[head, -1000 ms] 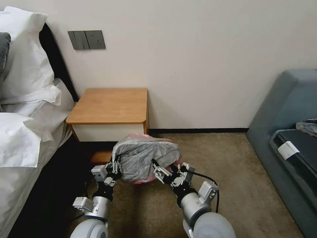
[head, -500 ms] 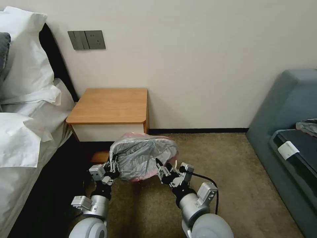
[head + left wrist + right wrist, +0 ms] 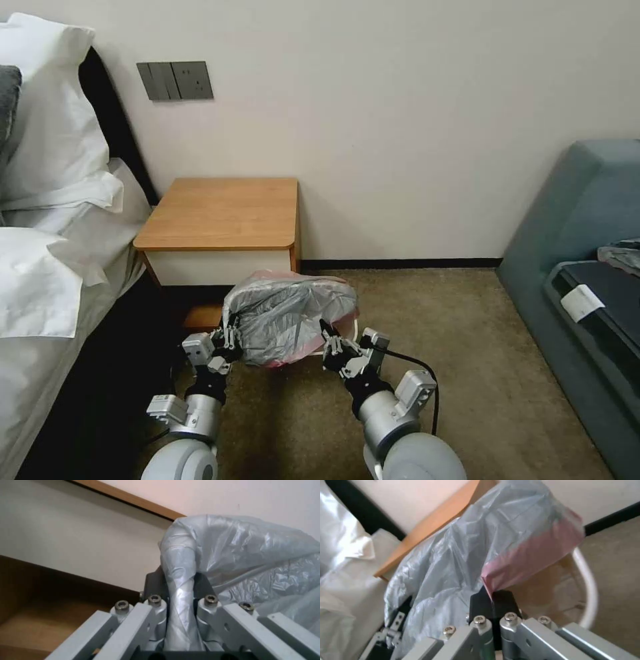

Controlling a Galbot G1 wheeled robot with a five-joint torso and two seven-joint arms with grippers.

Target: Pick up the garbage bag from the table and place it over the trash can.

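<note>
A: Since the earlier frames the bag [image 3: 290, 319] has barely moved, and the right end effector [image 3: 331, 339] has closed on its edge.

B: Where's the bag now?

A: Stretched between both, off the desk [image 3: 223, 213], over the can [image 3: 586, 580]. Its long axis runs from one end effector to the other.

B: Grips?

A: The left end effector [image 3: 229, 331] is clamped on a twisted grey fold; the right one pinches the pink edge.

B: Room?

A: The can's rim shows just beyond the right end effector, beneath the bag. The desk is close behind; open carpet [image 3: 433, 313] lies right.
</note>
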